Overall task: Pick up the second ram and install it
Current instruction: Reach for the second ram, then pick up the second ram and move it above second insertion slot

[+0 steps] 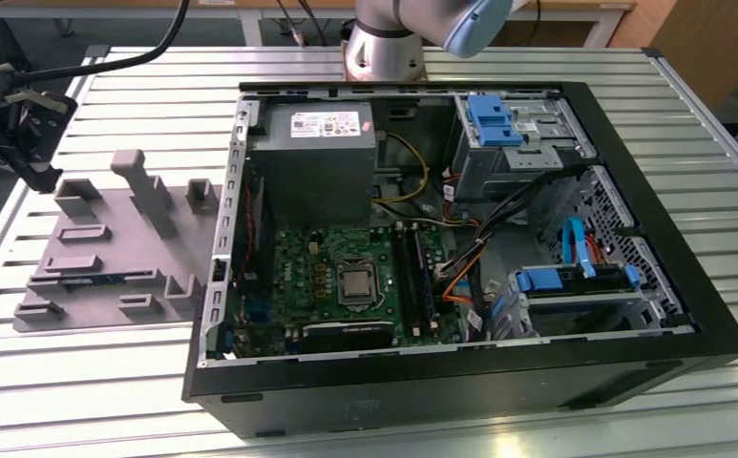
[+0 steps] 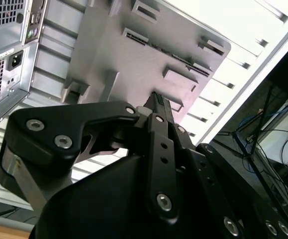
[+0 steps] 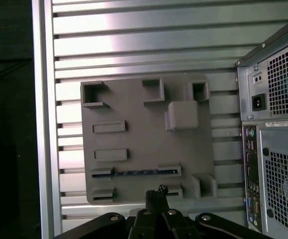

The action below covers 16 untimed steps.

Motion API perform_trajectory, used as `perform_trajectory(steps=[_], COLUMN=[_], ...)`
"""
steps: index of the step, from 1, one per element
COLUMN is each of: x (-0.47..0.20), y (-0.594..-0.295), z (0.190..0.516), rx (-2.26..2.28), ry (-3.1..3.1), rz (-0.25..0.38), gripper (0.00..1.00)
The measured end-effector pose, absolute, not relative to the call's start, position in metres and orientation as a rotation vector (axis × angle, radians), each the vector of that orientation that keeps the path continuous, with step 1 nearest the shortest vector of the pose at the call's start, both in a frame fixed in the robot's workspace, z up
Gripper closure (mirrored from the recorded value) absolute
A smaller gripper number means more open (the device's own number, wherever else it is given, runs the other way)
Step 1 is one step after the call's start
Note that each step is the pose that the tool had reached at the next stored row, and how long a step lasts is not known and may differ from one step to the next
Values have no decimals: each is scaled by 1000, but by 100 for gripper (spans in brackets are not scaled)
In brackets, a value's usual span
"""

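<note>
The second ram [image 3: 134,173] is a thin blue-green stick standing on edge between two holders of a grey fixture plate [image 3: 139,134]. In the exterior view the ram [image 1: 104,279] sits near the front of that plate [image 1: 101,248], left of the open computer case [image 1: 471,382]. My gripper [image 3: 156,191] hovers above the plate's edge, just beside the ram and apart from it. Its fingertips [image 2: 156,99] are together with nothing between them. In the exterior view the gripper [image 1: 37,167] hangs at the far left, over the table edge.
The case lies open on a slatted metal table [image 1: 114,382]. Inside are the green motherboard [image 1: 330,277] with long black slots [image 1: 410,272], a grey power supply [image 1: 311,162], blue drive cages [image 1: 573,281] and loose cables. The arm's base [image 1: 384,43] stands behind the case.
</note>
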State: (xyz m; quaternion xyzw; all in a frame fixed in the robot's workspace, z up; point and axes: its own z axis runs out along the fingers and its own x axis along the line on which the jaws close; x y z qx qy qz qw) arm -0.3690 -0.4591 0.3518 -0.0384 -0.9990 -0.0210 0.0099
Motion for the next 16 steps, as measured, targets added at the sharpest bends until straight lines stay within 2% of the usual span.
perform_trajectory(steps=[16], x=[-369], y=[-459], z=[352], rx=[-97], ry=[-3119], rz=[-65], gripper=[89])
